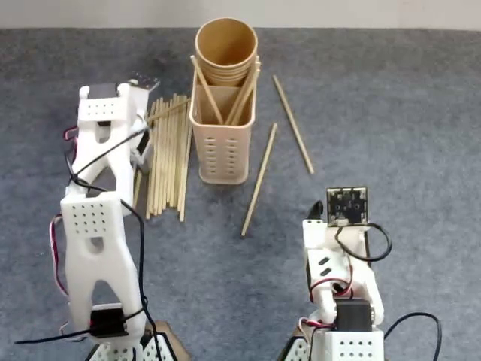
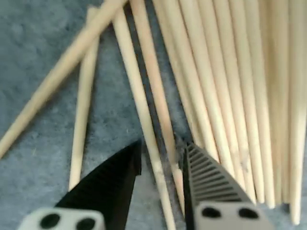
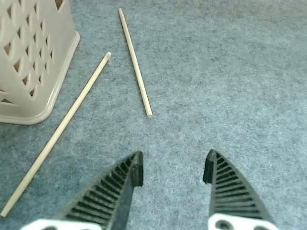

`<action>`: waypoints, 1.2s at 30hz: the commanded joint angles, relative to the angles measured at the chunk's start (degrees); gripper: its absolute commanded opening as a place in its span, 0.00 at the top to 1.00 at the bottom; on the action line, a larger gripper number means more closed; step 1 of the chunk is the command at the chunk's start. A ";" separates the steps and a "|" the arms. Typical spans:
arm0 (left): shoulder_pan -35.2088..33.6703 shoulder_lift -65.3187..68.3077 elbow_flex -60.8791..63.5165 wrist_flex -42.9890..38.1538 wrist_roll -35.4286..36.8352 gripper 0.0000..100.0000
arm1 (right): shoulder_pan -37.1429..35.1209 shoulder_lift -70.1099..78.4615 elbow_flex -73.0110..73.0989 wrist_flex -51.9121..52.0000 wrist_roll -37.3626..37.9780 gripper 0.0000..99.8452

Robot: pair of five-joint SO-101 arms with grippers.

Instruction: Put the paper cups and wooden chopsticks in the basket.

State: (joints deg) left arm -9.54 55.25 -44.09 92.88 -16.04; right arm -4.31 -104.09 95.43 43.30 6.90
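**Cups housed; chopsticks still outstanding on the bench**

**Location of items.** The paper cups (image 1: 225,45) stand nested in the far end of the basket (image 1: 222,154), with a few sticks leaning inside beside them. The chopstick pile (image 1: 169,158) lies flat on the bench (image 1: 406,113), just beside the basket on the left arm's side. Its sticks are packed side by side and many of them touch. On the other side, the near loose chopstick (image 1: 260,180) lies close to the basket's corner. The far loose chopstick (image 1: 293,124) lies farther out, apart from the first.

**Claws.** The left claw (image 2: 163,148) is released and low over the pile, its jaws spread with at least one stick running through the gap. The right claw (image 3: 174,155) is released and empty, over bare bench short of both loose sticks.

**Handling assessment.** The sticks appear light, stiff, thin and smooth.
- They would likely roll on the bench and pivot in a pinch taken off-centre.
- A hold near mid-length should keep a stick level for the lift.
- In the pile, a closing claw will probably catch a neighbour or push it aside, so an outlying stick is the safer pick.
- The two loose sticks lie clear on all sides and look simpler to take.

The cups are thin-walled and would crush under a firm squeeze. They appear to need no further handling.
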 commanded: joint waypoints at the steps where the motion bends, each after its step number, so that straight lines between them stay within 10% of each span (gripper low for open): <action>1: 2.68 0.40 0.48 -2.29 2.73 0.84 | 0.48 -1.01 7.52 0.04 0.79 0.79; 18: -0.66 -4.88 -13.05 7.65 1.67 1.00 | 0.48 -1.01 7.52 0.04 0.79 0.79; 36: 14.37 -44.53 -15.52 6.07 9.49 1.00 | 0.48 -1.01 7.52 0.04 0.79 0.79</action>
State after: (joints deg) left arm 0.84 18.51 -59.21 100.97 -9.54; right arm -4.31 -104.18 95.43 43.30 6.90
